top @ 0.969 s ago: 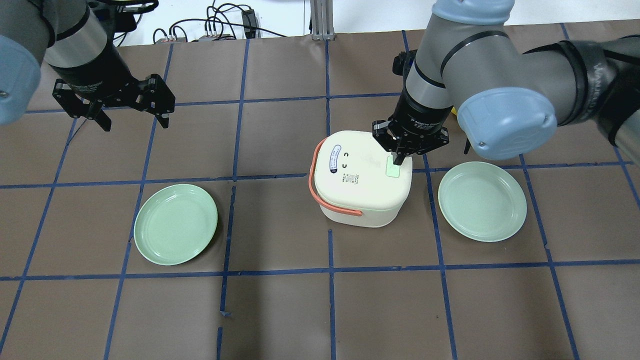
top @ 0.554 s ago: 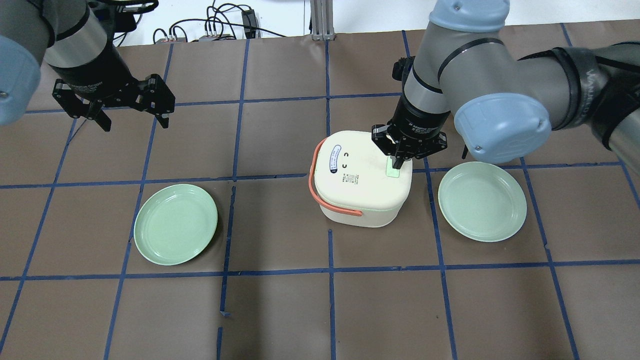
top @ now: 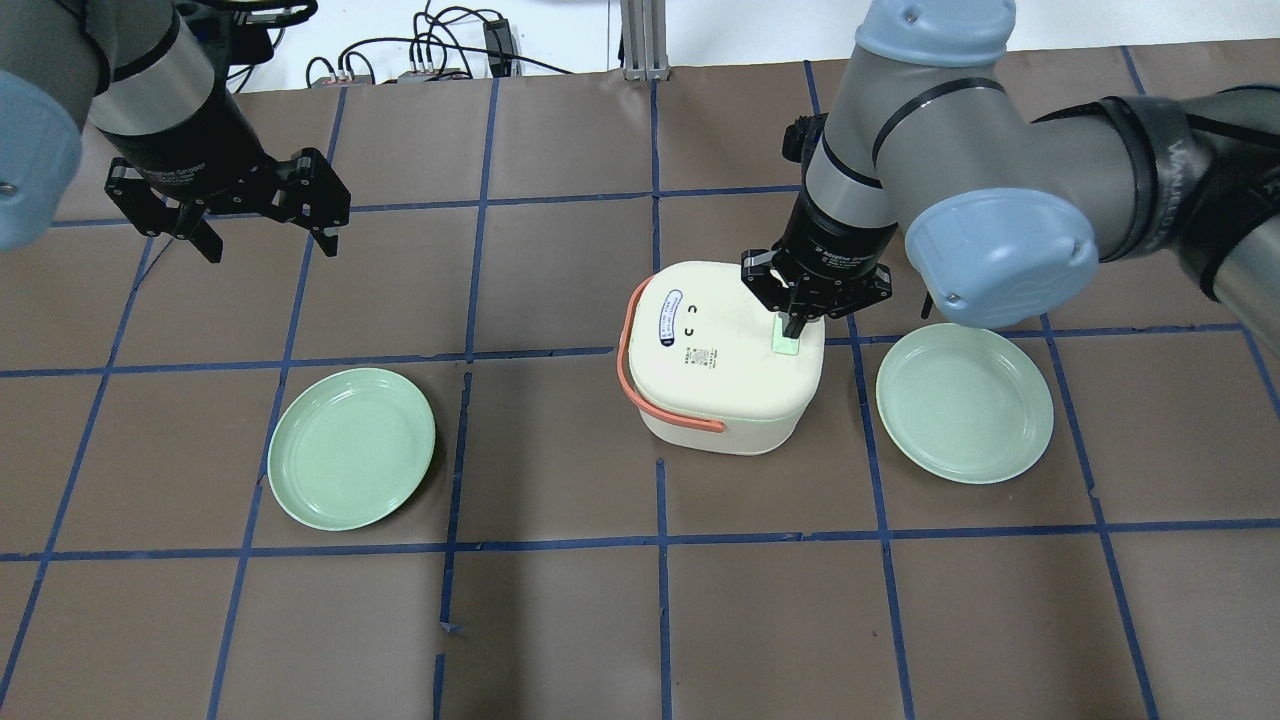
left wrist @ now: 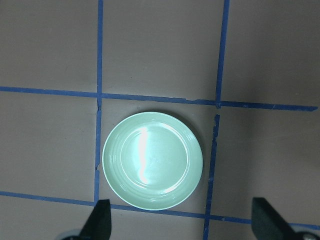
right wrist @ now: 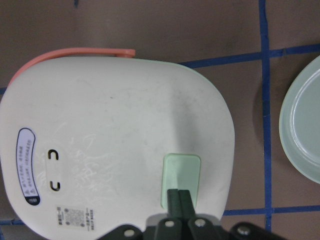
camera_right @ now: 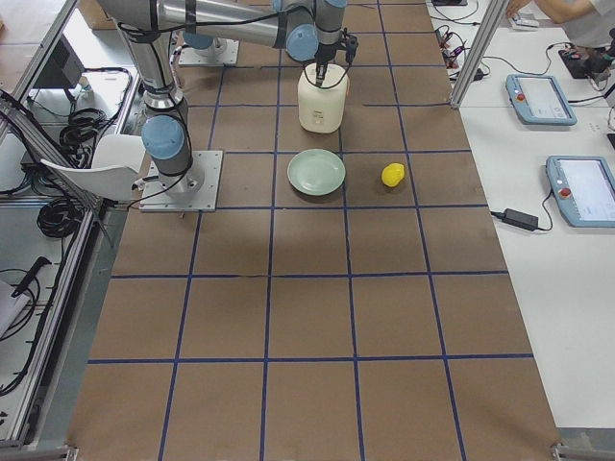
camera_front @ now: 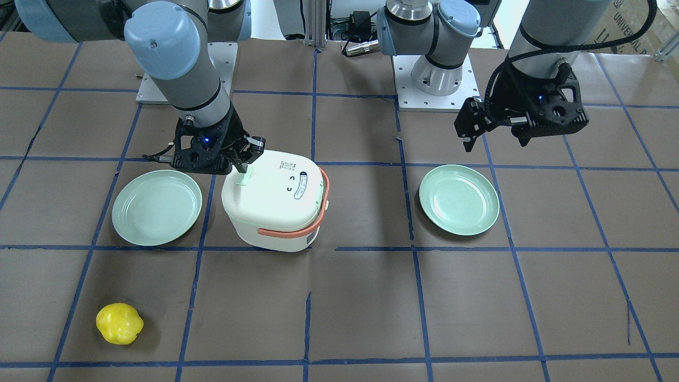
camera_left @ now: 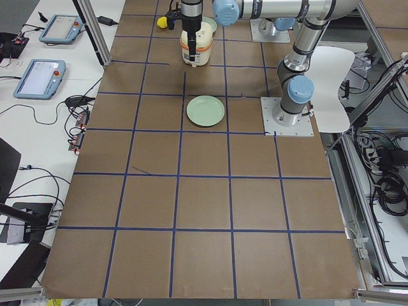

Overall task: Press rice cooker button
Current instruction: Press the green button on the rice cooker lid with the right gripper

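Observation:
The cream rice cooker [top: 715,360] with an orange handle [top: 640,395] stands mid-table; it also shows in the front view [camera_front: 273,199] and the right wrist view [right wrist: 110,145]. Its pale green button [top: 788,340] sits on the lid's right edge. My right gripper [top: 795,328] is shut, fingertips together, resting on the button [right wrist: 181,177]; in the front view the gripper [camera_front: 243,171] touches the button [camera_front: 243,178]. My left gripper [top: 265,245] is open and empty, high above the table's far left, over a green plate [left wrist: 152,167].
Two green plates lie on the table, one left [top: 352,447] and one right [top: 964,402] of the cooker. A yellow pepper-like object [camera_front: 119,323] lies near the operators' side. Cables [top: 430,50] run along the far table edge.
My right gripper has stayed on the button and the arm has moved a little. The left arm has not moved.

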Available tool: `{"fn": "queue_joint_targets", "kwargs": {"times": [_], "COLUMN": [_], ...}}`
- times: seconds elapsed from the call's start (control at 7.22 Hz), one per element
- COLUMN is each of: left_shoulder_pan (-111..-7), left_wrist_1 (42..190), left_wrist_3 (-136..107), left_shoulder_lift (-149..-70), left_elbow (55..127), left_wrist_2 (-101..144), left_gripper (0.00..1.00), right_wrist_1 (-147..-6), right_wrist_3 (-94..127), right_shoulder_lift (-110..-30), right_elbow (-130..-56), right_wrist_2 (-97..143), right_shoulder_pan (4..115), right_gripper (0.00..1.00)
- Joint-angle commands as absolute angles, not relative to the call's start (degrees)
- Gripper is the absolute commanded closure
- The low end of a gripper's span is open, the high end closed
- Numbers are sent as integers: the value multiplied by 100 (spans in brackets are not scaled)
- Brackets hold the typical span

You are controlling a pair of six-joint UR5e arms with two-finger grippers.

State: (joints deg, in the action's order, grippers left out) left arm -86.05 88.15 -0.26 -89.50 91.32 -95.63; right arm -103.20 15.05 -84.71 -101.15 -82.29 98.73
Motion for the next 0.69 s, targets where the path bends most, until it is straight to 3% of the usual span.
{"fn": "queue_joint_targets", "kwargs": {"times": [0.0,0.55], "left_shoulder_pan": [-8604,-8604], "left_wrist_1": [8815,8815], "left_wrist_3": [-26,-26], "left_shoulder_lift": [-8947,-8947], "left_elbow": [9132,9132], "left_wrist_2": [-9563,-9563], "left_gripper": [0,0], "right_wrist_1": [-10476,-10591], "right_wrist_3": [1494,1477], "right_shoulder_lift": [-8473,-8473], "right_elbow": [-10239,-10336], "right_wrist_2": [-8227,-8218], "right_shoulder_pan": [9870,9879], "right_gripper": [94,93]}}
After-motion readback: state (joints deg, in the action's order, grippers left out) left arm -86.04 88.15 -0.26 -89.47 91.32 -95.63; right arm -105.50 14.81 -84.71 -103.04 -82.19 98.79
